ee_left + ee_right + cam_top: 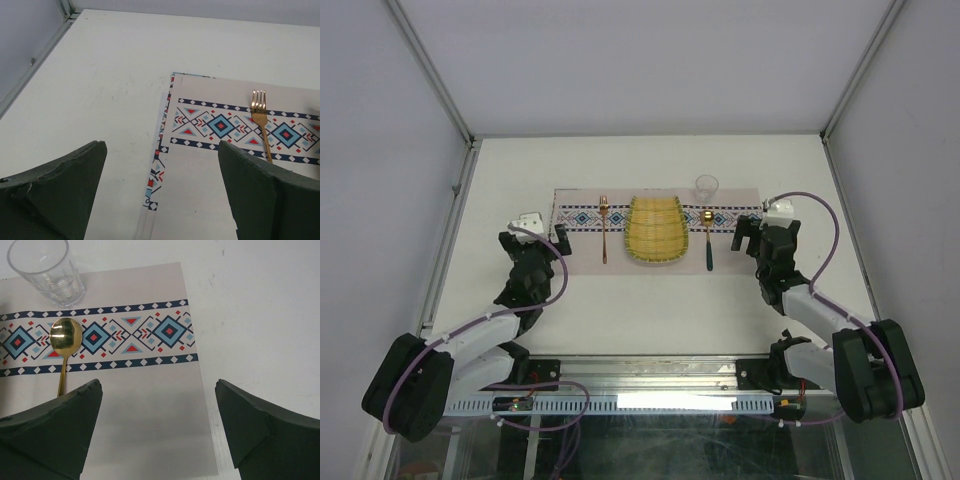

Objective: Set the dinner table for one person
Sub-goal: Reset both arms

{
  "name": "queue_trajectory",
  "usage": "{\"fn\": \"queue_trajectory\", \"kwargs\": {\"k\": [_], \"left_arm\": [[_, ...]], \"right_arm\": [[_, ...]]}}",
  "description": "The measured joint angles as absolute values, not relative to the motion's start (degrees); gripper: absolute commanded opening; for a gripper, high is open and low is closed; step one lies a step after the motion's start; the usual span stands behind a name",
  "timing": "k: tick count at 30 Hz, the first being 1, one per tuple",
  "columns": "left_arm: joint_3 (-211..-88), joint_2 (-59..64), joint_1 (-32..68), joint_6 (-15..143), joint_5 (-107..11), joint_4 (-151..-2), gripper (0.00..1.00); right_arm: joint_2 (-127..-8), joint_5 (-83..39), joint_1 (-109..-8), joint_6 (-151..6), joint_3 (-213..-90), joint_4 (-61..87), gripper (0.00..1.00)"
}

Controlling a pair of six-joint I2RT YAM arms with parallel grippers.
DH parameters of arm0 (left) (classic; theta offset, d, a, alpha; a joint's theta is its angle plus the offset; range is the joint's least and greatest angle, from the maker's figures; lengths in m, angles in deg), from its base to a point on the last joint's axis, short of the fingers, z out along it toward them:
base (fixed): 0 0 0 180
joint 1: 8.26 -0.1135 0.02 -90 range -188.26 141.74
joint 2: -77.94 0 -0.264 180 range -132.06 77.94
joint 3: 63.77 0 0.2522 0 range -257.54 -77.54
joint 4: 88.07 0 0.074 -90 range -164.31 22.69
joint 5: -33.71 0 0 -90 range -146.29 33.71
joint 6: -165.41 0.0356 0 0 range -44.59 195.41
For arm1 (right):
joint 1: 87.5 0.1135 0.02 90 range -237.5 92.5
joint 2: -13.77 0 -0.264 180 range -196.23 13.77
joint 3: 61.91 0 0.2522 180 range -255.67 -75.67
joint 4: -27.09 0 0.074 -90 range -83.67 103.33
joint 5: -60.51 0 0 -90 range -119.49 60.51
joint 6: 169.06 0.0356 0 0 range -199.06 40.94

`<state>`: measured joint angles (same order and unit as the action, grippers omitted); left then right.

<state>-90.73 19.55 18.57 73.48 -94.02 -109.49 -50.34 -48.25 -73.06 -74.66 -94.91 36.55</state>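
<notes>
Four pieces sit on the placemat (582, 255) that lies across the white dinner table (620, 310): a fork (604, 230) left of the woven plate (655, 230), a spoon (707, 240) right of it, and a glass (707, 185) beyond the spoon, the usual layout so each item meets the proper hand. The left gripper (160, 147) hangs over the mat's left end and the right gripper (159, 385) over its right end. Both have jaws spread wide and hold nothing, which suggests the setting is finished or nearly so.
</notes>
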Motion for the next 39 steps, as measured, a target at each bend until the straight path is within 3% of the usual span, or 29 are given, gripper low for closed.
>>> {"fn": "queue_trajectory", "kwargs": {"k": [9,17,29,39], "left_arm": [[-84.32,20.30,11.92,77.41,-93.93,-122.40,0.99],[-85.87,8.49,8.12,79.07,-89.52,-129.79,0.99],[-88.19,-0.95,6.63,80.34,-86.77,-135.56,0.99],[-88.02,-2.00,6.26,80.32,-86.11,-137.46,0.99]], "right_arm": [[-52.70,-47.46,-73.06,-76.27,-94.61,39.94,1.00],[-55.52,-46.74,-73.10,-77.04,-94.76,41.88,0.99],[-62.04,-45.34,-75.44,-78.13,-96.69,44.22,0.99],[-64.20,-44.21,-78.35,-78.24,-97.14,48.81,0.99]]}}
